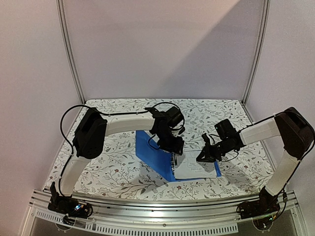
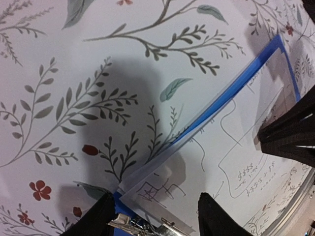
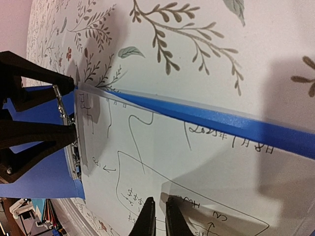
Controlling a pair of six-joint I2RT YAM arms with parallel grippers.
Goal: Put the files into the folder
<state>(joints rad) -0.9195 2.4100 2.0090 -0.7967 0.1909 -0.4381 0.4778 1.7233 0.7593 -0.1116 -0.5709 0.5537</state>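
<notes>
The blue folder (image 1: 147, 150) lies open on the table, with the files (image 1: 194, 169), white sheets with black handwriting, on its right half. My left gripper (image 1: 176, 147) is open over the spine. In the left wrist view its fingers (image 2: 93, 219) straddle the metal ring mechanism (image 2: 147, 227) at the corner of the files (image 2: 221, 162). My right gripper (image 1: 203, 156) is over the files. In the right wrist view (image 3: 160, 200) its tips are shut with only a thin gap, right at the top sheet (image 3: 162, 147), and hold nothing that I can see. The folder's blue edge (image 3: 221, 123) runs behind the sheets.
The table (image 1: 113, 167) has a floral-print cloth. Pale walls with metal posts (image 1: 71, 54) close in the back and sides. A metal rail (image 1: 162, 204) runs along the near edge by the arm bases.
</notes>
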